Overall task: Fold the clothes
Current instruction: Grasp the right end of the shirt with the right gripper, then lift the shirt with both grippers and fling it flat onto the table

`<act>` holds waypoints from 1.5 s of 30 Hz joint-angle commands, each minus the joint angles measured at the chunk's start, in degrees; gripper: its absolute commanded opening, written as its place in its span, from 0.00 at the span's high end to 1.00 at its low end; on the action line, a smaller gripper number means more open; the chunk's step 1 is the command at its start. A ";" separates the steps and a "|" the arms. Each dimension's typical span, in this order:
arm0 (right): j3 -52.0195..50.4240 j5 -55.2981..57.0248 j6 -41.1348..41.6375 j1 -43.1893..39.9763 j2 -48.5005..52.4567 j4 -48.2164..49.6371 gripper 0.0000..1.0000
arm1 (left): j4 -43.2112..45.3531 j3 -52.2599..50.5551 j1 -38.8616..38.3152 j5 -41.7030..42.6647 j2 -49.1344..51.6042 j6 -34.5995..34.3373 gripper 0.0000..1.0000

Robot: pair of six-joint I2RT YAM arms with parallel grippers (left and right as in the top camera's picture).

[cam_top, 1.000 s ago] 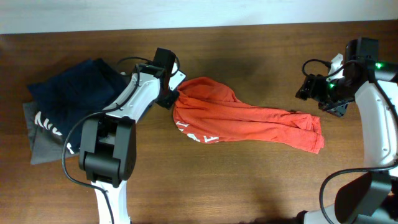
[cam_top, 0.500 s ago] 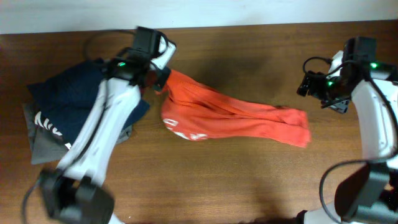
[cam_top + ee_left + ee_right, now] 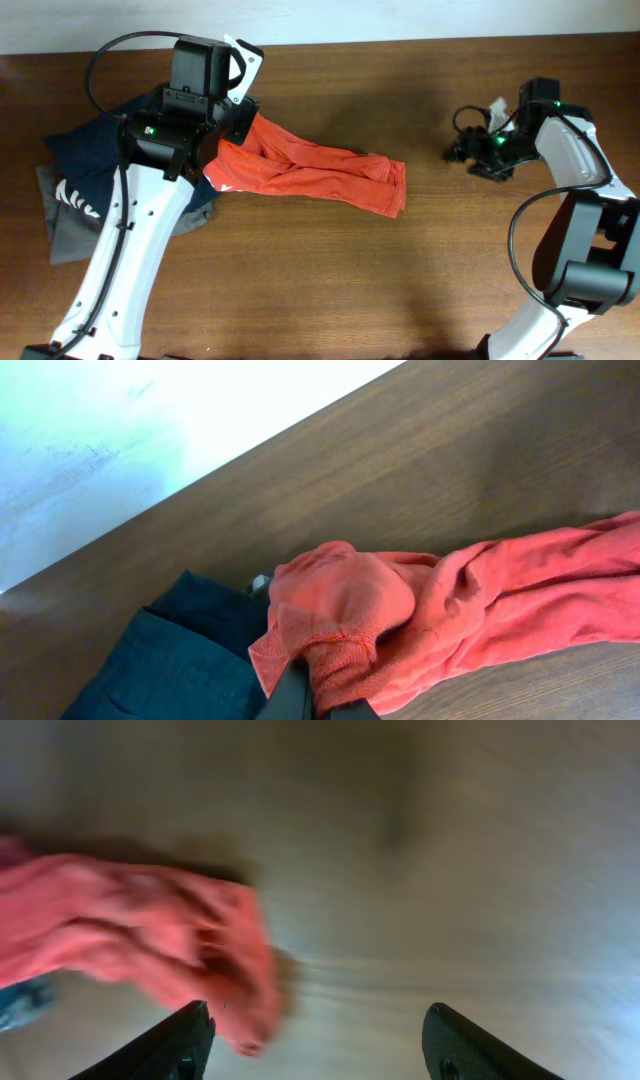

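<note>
The clothes, an orange-red T-shirt (image 3: pixel 310 172), lie bunched in a long strip across the table's middle. My left gripper (image 3: pixel 238 132) is shut on the shirt's left end, which is lifted over the edge of the navy garment. In the left wrist view the shirt (image 3: pixel 420 610) wraps over the gripper (image 3: pixel 325 698), and its fingers are mostly buried in cloth. My right gripper (image 3: pixel 462 152) is open over bare wood, to the right of the shirt's free end and apart from it. In the blurred right wrist view the shirt (image 3: pixel 150 925) lies ahead to the left of that gripper (image 3: pixel 320 1030), with nothing between the fingers (image 3: pixel 185 1040).
A navy blue garment (image 3: pixel 100 150) with white lettering lies at the left on a grey folded garment (image 3: pixel 70 230). The navy garment (image 3: pixel 170 660) sits just beside the held shirt end. The table's back edge (image 3: pixel 400 40) meets a white wall.
My left arm has pulled the shirt leftward and raised its end over the navy garment, dragging the free end left. The right gripper has swung left and turned toward the shirt.
</note>
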 commanded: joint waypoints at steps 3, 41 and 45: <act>-0.26 -7.74 -4.85 7.19 0.09 5.11 0.29 | -0.02 0.15 0.13 -0.61 -0.04 -0.76 1.00; -0.20 14.97 0.55 20.41 -5.49 9.90 0.96 | -0.85 1.49 0.13 -1.68 -2.84 -0.74 1.00; -0.15 15.74 0.76 19.56 -5.38 8.31 0.96 | -1.03 1.49 0.13 -1.77 -3.91 -0.74 1.00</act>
